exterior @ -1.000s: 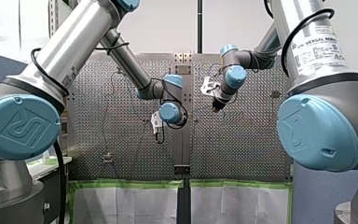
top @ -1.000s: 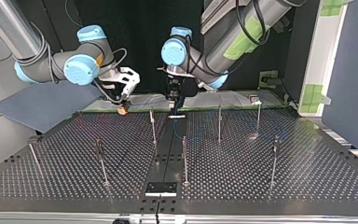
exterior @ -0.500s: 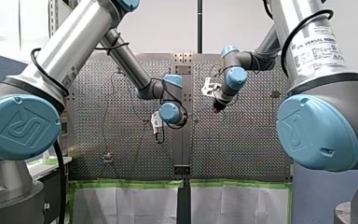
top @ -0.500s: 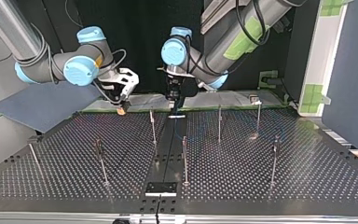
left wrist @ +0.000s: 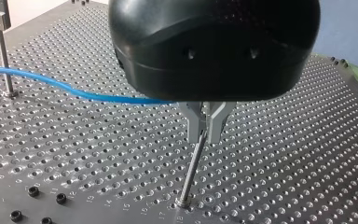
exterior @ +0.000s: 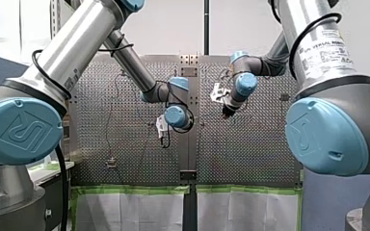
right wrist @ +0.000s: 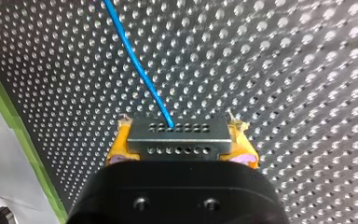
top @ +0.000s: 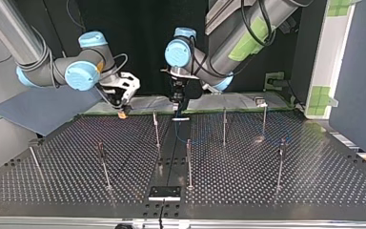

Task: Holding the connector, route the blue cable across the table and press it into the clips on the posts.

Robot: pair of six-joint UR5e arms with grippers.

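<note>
Right gripper point(right wrist: 179, 136) clamped tight, yellow pads point(right wrist: 118, 148) squeezing grey connector point(right wrist: 178, 141) above perforated table point(right wrist: 284, 70). Blue cable point(right wrist: 137, 70) leaves connector, trails over table, passes behind left gripper point(left wrist: 206, 126); its fingers point(left wrist: 195, 122) nearly together atop post point(left wrist: 191, 175), contents hidden. Cable likely light, limp, kink-prone: grip rigid connector, not strand.

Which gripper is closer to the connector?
Right. The right gripper clamps the connector; the left gripper is apart from it, at a post.
</note>
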